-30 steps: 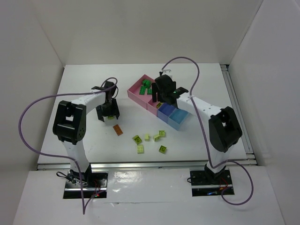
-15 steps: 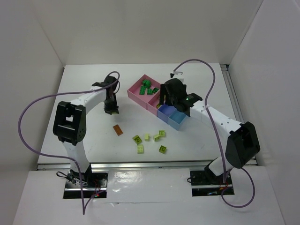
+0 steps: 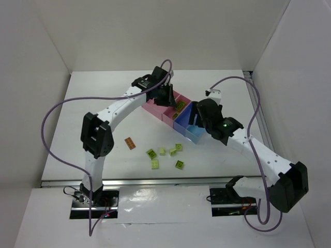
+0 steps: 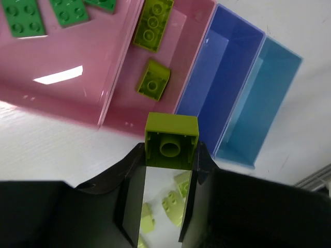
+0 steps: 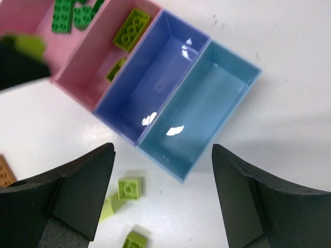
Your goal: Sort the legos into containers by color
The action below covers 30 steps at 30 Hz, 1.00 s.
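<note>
White table (image 3: 98, 93), white walls on three sides.

Left gripper (image 4: 170, 155): jaws narrow, clamped on one lime brick (image 4: 171, 129). The brick's hollow underside faces the wrist camera and it sticks out past the fingertips.
- Just ahead of the held brick: near wall of the second pink bin (image 4: 129, 103), at its corner with the periwinkle bin (image 4: 222, 82).
- In that pink bin, ahead of the jaws: two lime bricks (image 4: 153, 82).
- Ahead-left: first pink bin (image 4: 62, 62) holding the dark green bricks (image 4: 70, 10).
- Ahead-right: light blue bin (image 4: 264, 93), touching the periwinkle one.
- Can't tell how high the brick sits above the bin wall.

Right gripper (image 5: 164, 196): jaws wide apart, holding nothing, touching nothing.
- Between and just ahead of the fingers: near end of the light blue bin, periwinkle bin beside it.
- Under the left finger side: loose lime bricks (image 5: 130, 188) on the table.
- Far left edge of the wrist view: orange-brown brick (image 5: 4, 173), well apart from the jaws.

Overhead view: six loose lime bricks sit in a cluster near the bins, with the orange-brown brick to their left.
</note>
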{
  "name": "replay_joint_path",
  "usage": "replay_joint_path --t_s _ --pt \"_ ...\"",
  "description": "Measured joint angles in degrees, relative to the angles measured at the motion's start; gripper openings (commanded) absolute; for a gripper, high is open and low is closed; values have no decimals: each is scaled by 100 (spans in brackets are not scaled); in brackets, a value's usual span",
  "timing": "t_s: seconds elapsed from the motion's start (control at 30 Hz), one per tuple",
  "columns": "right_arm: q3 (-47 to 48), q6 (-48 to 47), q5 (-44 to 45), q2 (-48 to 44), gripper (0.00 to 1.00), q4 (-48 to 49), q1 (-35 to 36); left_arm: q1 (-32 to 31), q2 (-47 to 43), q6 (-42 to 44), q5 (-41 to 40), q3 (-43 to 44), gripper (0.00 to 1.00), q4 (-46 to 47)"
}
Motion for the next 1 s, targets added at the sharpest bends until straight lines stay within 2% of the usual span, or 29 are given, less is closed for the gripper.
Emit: replay_joint_path --t_s 0.13,0.17,0.3,0.47,0.57,0.77,1.0 --pt "-501 7 -472 -492 83 -98 26 -142 953 -17 -59 960 44 -160" --pt "-643 42 -566 -575 83 -118 66 -160 1207 -22 -79 1211 56 -262" --pt "-1187 280 -890 -841 83 -323 350 -186 1818 -94 -144 1768 78 -533" --pt "-1373 238 -1320 -898 82 -407 697 -184 1849 -122 -144 1856 79 -796" --pt "-1427 90 -1596 -863 82 -326 1134 -179 1596 -90 -118 1725 79 -846" --pt "-1685 -146 -2131 -575 88 -243 2111 -149 122 48 -299 949 79 -966" --pt "-1725 -195 -2168 385 86 -201 2393 240 -1119 168 -535 678 79 -994"
